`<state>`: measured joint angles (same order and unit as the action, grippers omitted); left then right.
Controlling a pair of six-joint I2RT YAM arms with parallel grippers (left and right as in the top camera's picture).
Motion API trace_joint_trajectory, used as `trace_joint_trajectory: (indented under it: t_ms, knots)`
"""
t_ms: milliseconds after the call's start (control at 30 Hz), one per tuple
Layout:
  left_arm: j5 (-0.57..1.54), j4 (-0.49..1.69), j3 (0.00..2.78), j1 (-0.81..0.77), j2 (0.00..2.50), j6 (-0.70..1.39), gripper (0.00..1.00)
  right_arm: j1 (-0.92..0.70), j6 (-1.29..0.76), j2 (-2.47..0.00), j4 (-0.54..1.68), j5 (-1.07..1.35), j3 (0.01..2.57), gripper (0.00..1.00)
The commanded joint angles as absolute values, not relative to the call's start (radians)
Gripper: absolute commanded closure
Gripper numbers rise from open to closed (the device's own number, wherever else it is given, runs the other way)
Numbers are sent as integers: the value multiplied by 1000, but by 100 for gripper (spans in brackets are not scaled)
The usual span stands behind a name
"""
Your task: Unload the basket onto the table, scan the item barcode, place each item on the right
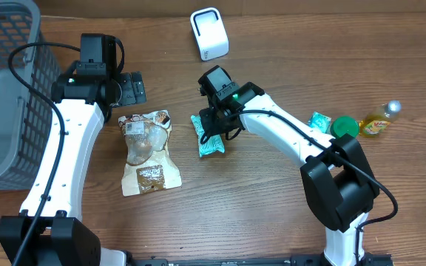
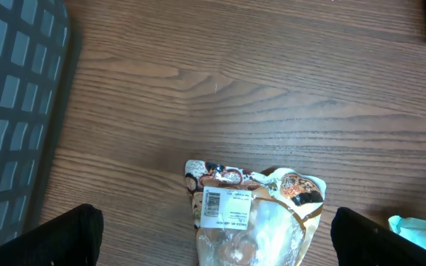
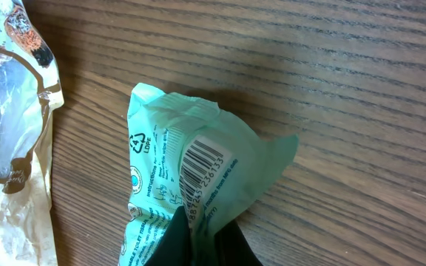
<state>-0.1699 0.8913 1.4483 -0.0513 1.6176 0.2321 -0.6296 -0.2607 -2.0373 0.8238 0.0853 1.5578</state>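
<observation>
brown snack bag lies flat on the wooden table, nearest the front edge, with its white label at the far end. just to its right, not touching it, is the green packet, the item to scan. its barcode faces the right wrist camera. the right gripper is pinched tight on the packet's near edge, and the film is bunched and creased between the black fingers. whether the packet is lifted off the wood i cannot tell. further right lie a small teal packet, a green lid and a yellow bottle on its side. beyond the snack bag the left gripper hangs with its jaws spread wide, holding nothing. a grey basket fills the left side. farthest back stands a white scanner, well apart from the green packet.
</observation>
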Motion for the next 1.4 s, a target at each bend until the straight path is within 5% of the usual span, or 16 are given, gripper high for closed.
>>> trace_joint_trajectory:
  t_ms: [0, 867, 933, 1067, 1233, 1367]
  knots:
    - [-184, 889, 1456, -46, 1610, 220, 0, -627, -253, -2009, 818, 76, 1559, 96]
    - [-183, 889, 1456, -46, 1610, 220, 0, -627, -603, -2011, 735, 45, 1508, 95]
    - [-184, 889, 1456, -46, 1610, 220, 0, -627, -602, -2011, 719, 45, 1493, 83]
    - [-183, 889, 1456, -46, 1610, 220, 1, -627, -599, -2011, 719, 45, 1492, 35]
    - [-183, 889, 1456, -46, 1610, 220, 0, -625, -598, -2001, 731, 45, 1514, 17]
    - [-184, 889, 1456, -46, 1610, 220, 1, -614, -562, -1959, 797, 45, 1604, 16]
